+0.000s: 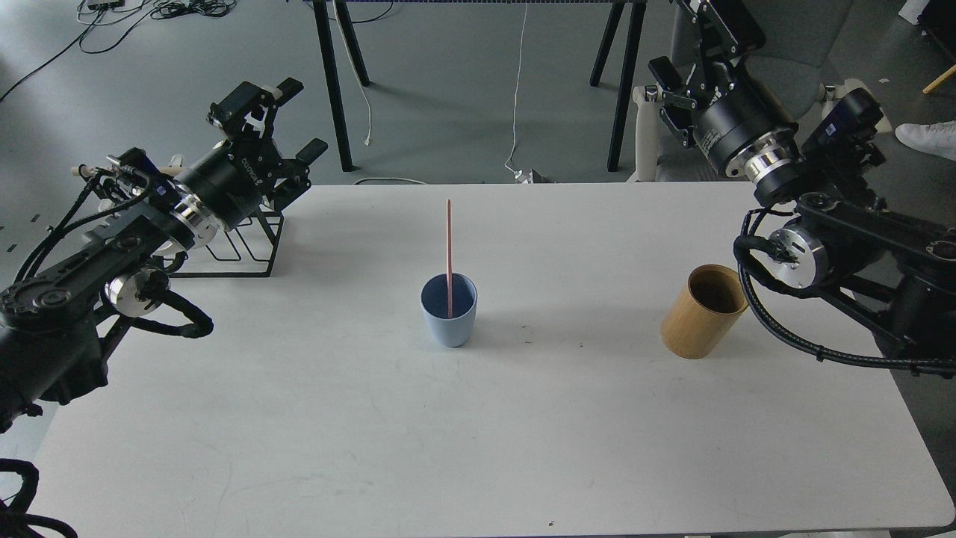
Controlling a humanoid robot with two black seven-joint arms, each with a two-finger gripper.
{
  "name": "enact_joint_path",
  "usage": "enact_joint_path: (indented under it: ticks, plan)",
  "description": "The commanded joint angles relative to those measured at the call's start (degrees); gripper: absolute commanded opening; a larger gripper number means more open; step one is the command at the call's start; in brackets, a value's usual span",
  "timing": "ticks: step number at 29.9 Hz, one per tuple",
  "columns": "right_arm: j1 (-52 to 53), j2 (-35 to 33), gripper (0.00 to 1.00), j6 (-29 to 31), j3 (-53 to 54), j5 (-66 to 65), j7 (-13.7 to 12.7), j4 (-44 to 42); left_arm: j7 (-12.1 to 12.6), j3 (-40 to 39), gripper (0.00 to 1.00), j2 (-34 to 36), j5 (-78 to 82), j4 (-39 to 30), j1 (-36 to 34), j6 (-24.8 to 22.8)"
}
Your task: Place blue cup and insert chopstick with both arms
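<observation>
The blue cup [449, 320] stands upright near the middle of the white table [478, 433]. The single pink chopstick [449, 239] stands in it, nearly upright, with nothing holding it. My left gripper [297, 118] is open and empty, raised over the table's far left corner, well left of the cup. My right gripper [698, 45] is open and empty, lifted high beyond the table's far right edge, with its upper finger partly cut off by the top of the view.
A tan wooden cylindrical holder [702, 311] stands at the right of the table, under my right arm. A black wire rack [243, 243] sits at the far left, partly behind my left arm. A grey chair [792, 45] and black table legs [332, 82] stand beyond the table.
</observation>
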Motion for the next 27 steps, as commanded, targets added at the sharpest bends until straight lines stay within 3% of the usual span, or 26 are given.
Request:
enact_joint_path:
  ticks: [1,7,12,27]
  plan:
    - [-6.2,0.0,0.99,10.7,6.9,5.1,0.0,-0.4,0.0,-2.7,0.97,0.0,-4.7,0.0,0.1,0.0]
    - [-11.2,2.7,0.99,11.7,13.6,5.7,0.0,-0.8,0.0,-2.9,0.97,0.1,-7.0,0.1,0.1,0.0]
    - [-11.3,7.2,0.99,12.2,14.5,5.4,0.0,-7.0,0.0,-2.9,0.97,0.1,-7.0,0.1,0.1,0.0]
    - [-13.0,8.8,0.99,13.6,16.2,5.5,0.0,-6.8,0.0,-3.5,0.97,0.3,-8.1,0.1,0.1,0.0]
